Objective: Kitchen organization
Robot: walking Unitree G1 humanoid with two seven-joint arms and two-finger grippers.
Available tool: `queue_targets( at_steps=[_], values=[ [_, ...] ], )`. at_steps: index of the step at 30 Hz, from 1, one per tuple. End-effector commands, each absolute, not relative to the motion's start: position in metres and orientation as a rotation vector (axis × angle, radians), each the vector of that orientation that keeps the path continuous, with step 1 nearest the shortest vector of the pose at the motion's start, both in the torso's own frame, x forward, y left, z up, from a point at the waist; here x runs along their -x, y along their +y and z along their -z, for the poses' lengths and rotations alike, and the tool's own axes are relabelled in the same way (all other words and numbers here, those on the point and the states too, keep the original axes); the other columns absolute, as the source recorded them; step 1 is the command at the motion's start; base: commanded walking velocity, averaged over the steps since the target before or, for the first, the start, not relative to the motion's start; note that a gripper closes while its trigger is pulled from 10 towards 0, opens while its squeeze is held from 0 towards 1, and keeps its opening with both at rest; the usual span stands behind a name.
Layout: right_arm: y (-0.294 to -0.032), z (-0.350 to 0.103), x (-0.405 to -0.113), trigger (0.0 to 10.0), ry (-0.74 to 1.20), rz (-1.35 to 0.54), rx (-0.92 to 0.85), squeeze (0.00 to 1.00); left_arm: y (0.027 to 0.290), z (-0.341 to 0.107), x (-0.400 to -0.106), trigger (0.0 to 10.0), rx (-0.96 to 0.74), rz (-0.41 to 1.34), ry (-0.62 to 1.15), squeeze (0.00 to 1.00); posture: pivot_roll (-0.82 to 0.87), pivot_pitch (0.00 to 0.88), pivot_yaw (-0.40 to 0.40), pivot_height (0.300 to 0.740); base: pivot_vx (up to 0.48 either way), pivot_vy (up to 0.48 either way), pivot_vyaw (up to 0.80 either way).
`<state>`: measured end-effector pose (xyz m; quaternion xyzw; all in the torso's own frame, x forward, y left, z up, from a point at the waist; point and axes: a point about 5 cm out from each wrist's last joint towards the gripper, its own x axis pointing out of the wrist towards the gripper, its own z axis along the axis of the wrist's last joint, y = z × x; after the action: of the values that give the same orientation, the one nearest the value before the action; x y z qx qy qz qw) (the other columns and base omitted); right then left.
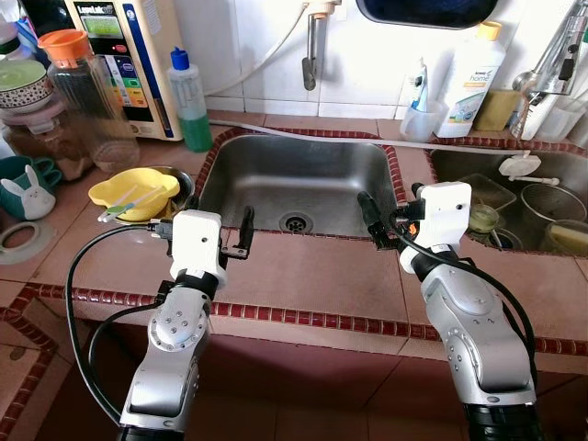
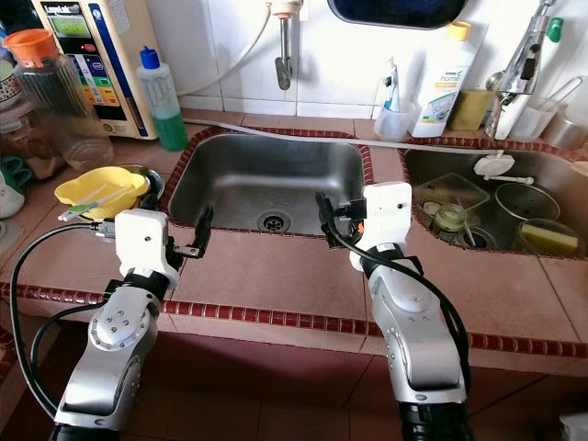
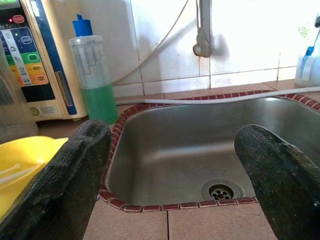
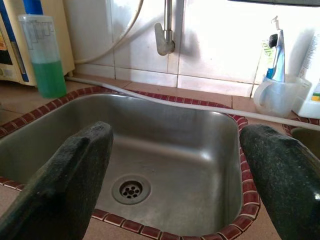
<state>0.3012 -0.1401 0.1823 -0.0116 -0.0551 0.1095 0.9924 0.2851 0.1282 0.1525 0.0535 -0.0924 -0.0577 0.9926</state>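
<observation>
Nothing is in hand yet, so by my reading the organizing has barely begun, if at all. Nearest, the left tool [image 1: 234, 241] and the right tool [image 1: 377, 223] hover over the front strip of the tiled desk [image 1: 303, 280], each with its two black, grainy-surfaced fingers spread wide and empty. The desk is matte reddish-brown tile with a glazed, darker red brick edging.

Just beyond them sits the near sink [image 1: 294, 184], a rounded-corner stainless steel basin, dull-shiny, with only its drain showing. To its left a yellow plastic bowl [image 1: 133, 193] holds what looks like a straw or stick, beside a rabbit-shaped figure [image 1: 26, 197] and clear jars, one with an orange lid [image 1: 62, 44]. The right-hand sink [image 1: 514, 207] holds clear glass or plastic containers, still to be sorted, I judge.

Farthest back, against white glossy wall tiles, stand a translucent bottle of green liquid with a blue cap [image 1: 190, 101], a clear cup of toothbrushes [image 1: 423, 115], a white detergent bottle [image 1: 473, 83] and a yellowish sponge [image 1: 496, 108].
</observation>
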Motion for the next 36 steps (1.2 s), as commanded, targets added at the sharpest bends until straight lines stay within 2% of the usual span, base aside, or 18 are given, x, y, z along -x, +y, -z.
queue_targets(
  at_steps=[1, 17, 36],
  values=[
    [-0.1402, -0.1885, -0.3014, 10.0, -0.139, -0.223, 0.028, 0.00, 0.1280, -0.1560, -0.2848, 10.0, -0.111, 0.122, -0.202, 0.00, -0.03, 0.045, 0.023, 0.740, 0.255, 0.000, 0.00],
    [-0.1395, -0.1880, -0.3010, 10.0, -0.137, -0.226, 0.033, 0.00, 0.1278, -0.1551, -0.2843, 10.0, -0.103, 0.125, -0.199, 0.00, -0.03, 0.047, 0.023, 0.740, 0.261, 0.000, 0.00],
    [-0.1397, -0.1857, -0.3004, 10.0, -0.130, -0.224, 0.033, 0.00, 0.1279, -0.1536, -0.2829, 10.0, -0.100, 0.134, -0.193, 0.00, -0.03, 0.047, 0.026, 0.740, 0.000, 0.000, 0.00]
  ],
)
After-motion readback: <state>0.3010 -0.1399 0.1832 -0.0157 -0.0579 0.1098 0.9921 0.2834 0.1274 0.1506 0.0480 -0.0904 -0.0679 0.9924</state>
